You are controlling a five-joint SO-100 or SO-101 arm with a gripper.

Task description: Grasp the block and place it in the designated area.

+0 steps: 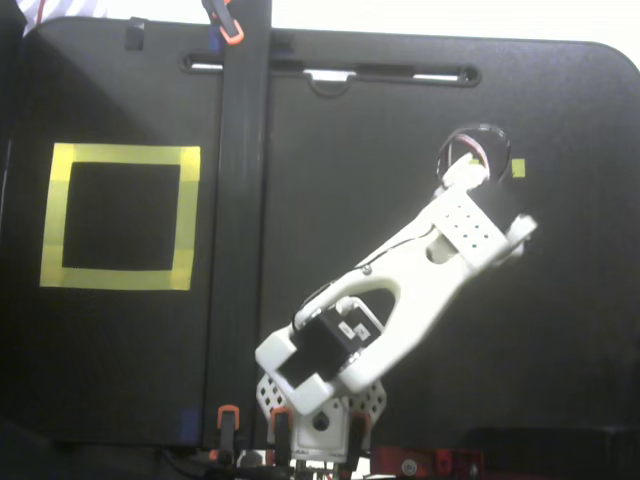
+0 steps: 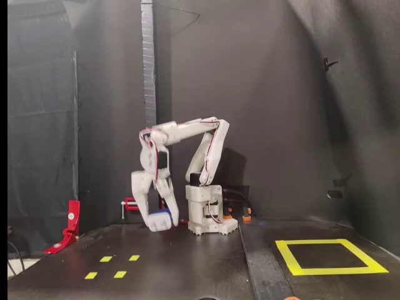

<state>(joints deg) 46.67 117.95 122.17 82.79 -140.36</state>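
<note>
Hand (image 2: 160, 220) is clenching the block (image 2: 160, 219), hanging just above the desk (image 2: 187, 262) beside the arm base. Designated area (image 1: 118, 217) is sitting at 9 o'clock in the top-down fixed view, well apart.

Four small yellow squares (image 2: 112, 266) mark the black table (image 2: 187, 269), near a red clamp (image 2: 67, 226).
</note>
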